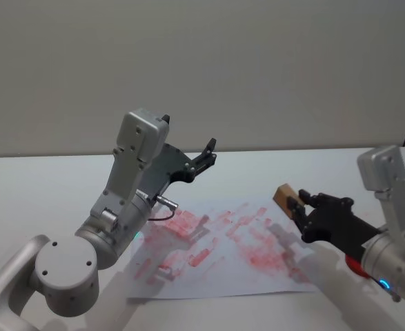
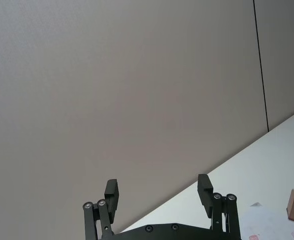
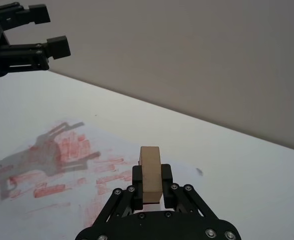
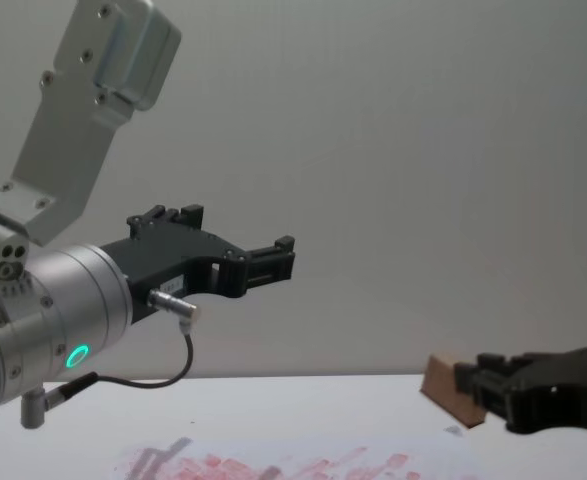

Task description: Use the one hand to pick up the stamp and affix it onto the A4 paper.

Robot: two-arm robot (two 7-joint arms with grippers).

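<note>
Surface: a white table runs back to a plain pale wall.
A4 paper: it lies flat on the table in front of me, between my two arms. Red-pink rectangular prints crowd its middle and far half, and the near edge is mostly bare. Shadows of both my arms fall across it.
Stamp: a small light-wood block, tilted, with its free end pointing up and away from me. In my head view it sits over the paper's far right corner. In my chest view it hangs just above the table, clear of the sheet as far as I can see.
My right gripper: it reaches in from my right side, low over the paper's right edge. Its black fingers are pinched on the stamp's two side faces, and the block stands up between them.
My left gripper: it is raised well above the table on my left, beyond the paper's far left part, and points toward the wall. Its fingers are spread wide with nothing between them.
Left arm detail: a thin dark cable loops under the wrist from a small silver plug.
</note>
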